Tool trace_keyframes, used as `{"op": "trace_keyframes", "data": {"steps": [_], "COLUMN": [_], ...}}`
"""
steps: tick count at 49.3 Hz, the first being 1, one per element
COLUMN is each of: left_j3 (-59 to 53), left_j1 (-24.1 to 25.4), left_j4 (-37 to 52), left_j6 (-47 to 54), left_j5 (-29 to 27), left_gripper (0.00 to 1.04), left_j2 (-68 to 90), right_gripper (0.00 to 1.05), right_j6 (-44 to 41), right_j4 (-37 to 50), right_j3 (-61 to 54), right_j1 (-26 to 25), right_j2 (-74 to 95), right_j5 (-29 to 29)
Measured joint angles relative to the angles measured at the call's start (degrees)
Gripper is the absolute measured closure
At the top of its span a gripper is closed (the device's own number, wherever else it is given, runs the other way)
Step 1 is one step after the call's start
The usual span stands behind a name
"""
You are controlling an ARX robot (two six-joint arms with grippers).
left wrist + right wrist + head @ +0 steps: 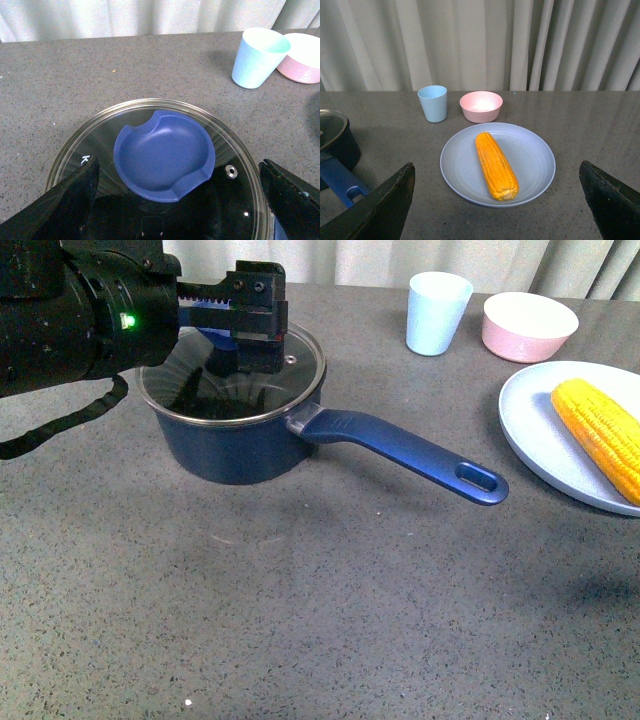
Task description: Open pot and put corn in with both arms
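Note:
The navy pot (pixel 235 445) stands left of centre with its glass lid (pixel 300 365) on and its long blue handle (pixel 405 452) pointing right. My left gripper (pixel 255 325) hangs open just over the lid, its fingers either side of the blue knob (pixel 164 148). In the left wrist view the left gripper (pixel 182 200) straddles the knob without touching it. The yellow corn (pixel 600 435) lies on a pale blue plate (pixel 540 440) at the right. My right gripper (pixel 497 210) is open, short of the plate (pixel 530 165), with the corn (pixel 496 164) lying ahead of it.
A light blue cup (pixel 437 312) and a pink bowl (pixel 528 325) stand at the back right, near the plate. Curtains hang behind the grey table. The pot handle (pixel 337 182) reaches toward the right arm's side.

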Motion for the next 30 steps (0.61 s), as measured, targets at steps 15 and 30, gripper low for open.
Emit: {"op": "trace_keyframes", "data": {"steps": [15,30], "left_j3": [5.31,8.09], "left_j1": [-1.16,-0.83], "left_j4": [-2.14,-3.06], "left_j6": [1.03,1.25], "left_j5": [-2.60,-4.55], "left_gripper": [0.09,0.09], "left_j2": [4.11,7.26], "right_gripper": [0.09,0.09], "right_j6": [0.00,0.00], "right_j4": [0.00,0.00], "right_j3": [0.00,0.00], "right_j1": [0.00,0.00], "right_j2": [0.00,-0.02], "right_j5": [0.00,0.00]}}
